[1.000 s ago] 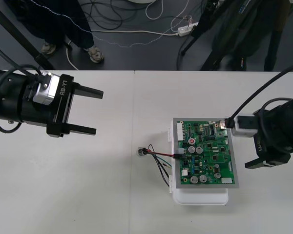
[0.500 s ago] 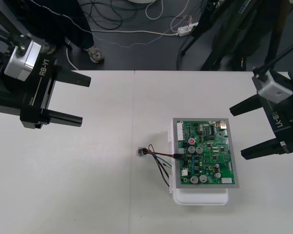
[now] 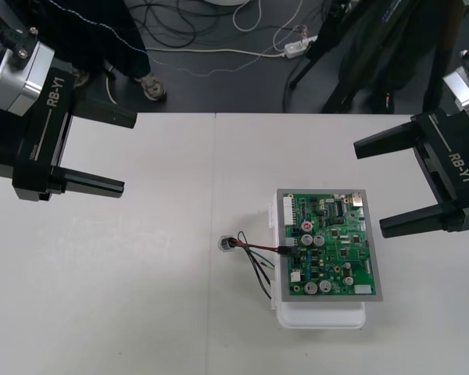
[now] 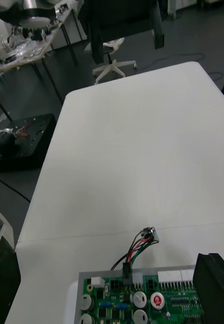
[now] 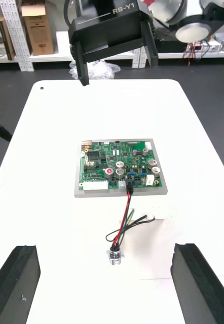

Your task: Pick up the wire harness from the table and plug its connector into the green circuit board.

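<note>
The green circuit board (image 3: 326, 244) lies on its white base (image 3: 320, 316) right of the table's middle. The harness's black plug (image 3: 288, 250) sits in a connector on the board's left edge. Red, black and green wires (image 3: 258, 262) run from it to the round metal socket (image 3: 228, 243), which lies on the table. My left gripper (image 3: 113, 148) hangs open, high over the table's left side. High beside the board's right edge, my right gripper (image 3: 369, 187) is open too. The left wrist view has the board (image 5: 121, 167), plug (image 5: 129, 188) and socket (image 5: 115, 255) between my wide-apart fingers (image 5: 15, 283). The right wrist view holds the plug (image 4: 126, 268) and socket (image 4: 148, 235).
The table (image 3: 141, 297) is bare and pale around the board. Dark floor with cables (image 3: 219, 47) lies beyond its far edge. In the left wrist view the right gripper (image 5: 112, 30) stands past the board.
Both arms have lifted and drawn outward, away from the board. The right gripper left the board's right edge and turned. The harness and board have not moved.
</note>
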